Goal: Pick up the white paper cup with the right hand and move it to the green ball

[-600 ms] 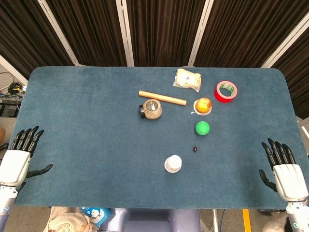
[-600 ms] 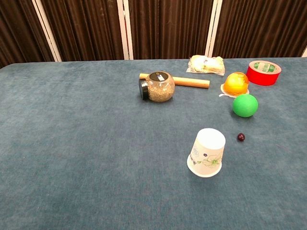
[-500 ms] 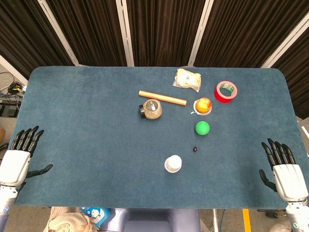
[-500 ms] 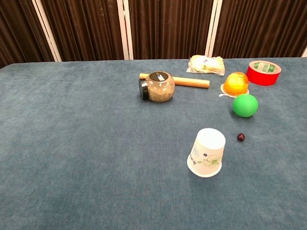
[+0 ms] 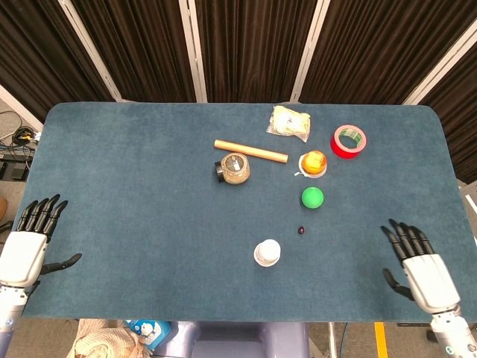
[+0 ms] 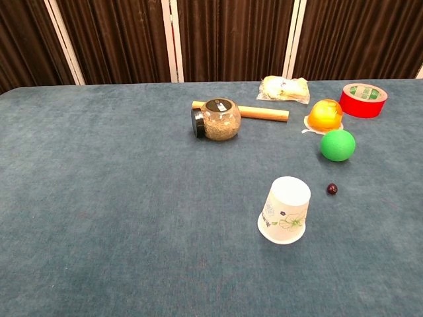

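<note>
The white paper cup (image 6: 285, 210) sits upside down, mouth on the blue worktop (image 5: 134, 186), near the front edge and a little right of centre, with a floral print on its side. Nothing touches it. Just to its right and slightly farther back lies a tiny dark bead (image 6: 332, 189), and beyond that rests the green ball (image 6: 338, 145), apart from the cup. Right behind the ball sits an orange jelly cup (image 6: 325, 114), then a red tape roll (image 6: 363, 100) out toward the far right. A plastic-wrapped packet (image 6: 285, 88) lies at the back, a wooden rod (image 6: 242, 111) beside it, and a round glass jar (image 6: 216, 119) is tipped on its side against the rod. The right hand (image 5: 417, 262) hovers at the front right corner, fingers spread wide, holding nothing, well apart from the cup. The left hand (image 5: 28, 244) hangs off the front left corner, fingers also apart and empty.
</note>
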